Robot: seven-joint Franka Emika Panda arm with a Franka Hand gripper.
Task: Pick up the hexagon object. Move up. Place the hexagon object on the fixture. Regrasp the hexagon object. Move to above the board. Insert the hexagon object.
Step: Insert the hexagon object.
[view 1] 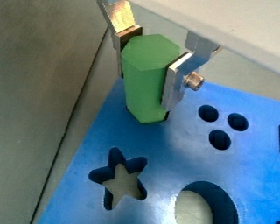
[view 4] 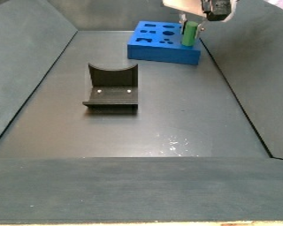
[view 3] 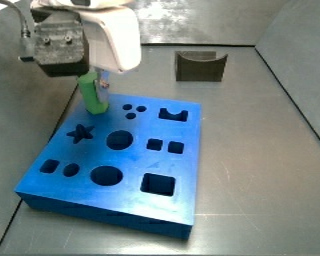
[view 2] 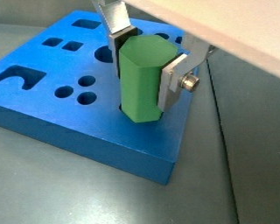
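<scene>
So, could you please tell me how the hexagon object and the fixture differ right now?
The hexagon object is bright green, upright, and held in the hand over the board. The fixture is dark and notched, stands empty on the floor away from the board, and looks bulkier. Both are much smaller than the board.

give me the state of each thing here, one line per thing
gripper: shut on the bright green hexagonal bar, over a corner region of the board
bright green hexagonal bar: held upright, its lower end at the board's top; whether it has entered a cutout cannot be told
thick blue board with shaped cutouts: flat on the floor
dark notched fixture: empty, standing apart from the board
</scene>
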